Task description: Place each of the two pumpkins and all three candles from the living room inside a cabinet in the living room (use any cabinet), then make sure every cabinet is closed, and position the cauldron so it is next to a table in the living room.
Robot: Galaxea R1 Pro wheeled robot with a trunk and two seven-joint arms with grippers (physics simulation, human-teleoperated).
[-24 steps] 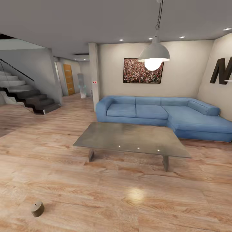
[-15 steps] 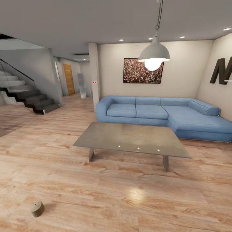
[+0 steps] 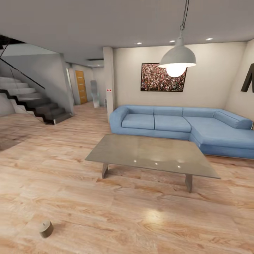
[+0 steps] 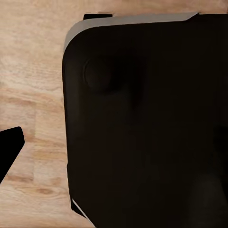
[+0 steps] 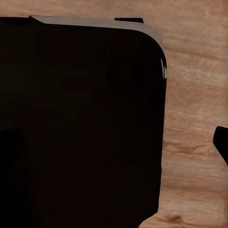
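Observation:
One candle, a squat grey-tan cylinder with a tiny wick, stands alone on the wood floor at the lower left of the head view. The table, low with a glossy grey top on two slab legs, sits mid-room well beyond it. The pumpkins, the cabinet and the cauldron are out of view. In the left wrist view one dark fingertip shows over the floor beside my black body. The right wrist view has a dark fingertip at its edge beside the same black body.
A blue corner sofa lines the wall behind the table. A pendant lamp hangs over the table. Dark stairs rise at the left, and a white pillar stands beside a hallway. Wood floor spreads between me and the table.
The whole head picture has shifted a little to the right, so the camera has turned slightly left. Candle, table and sofa keep their places in the room.

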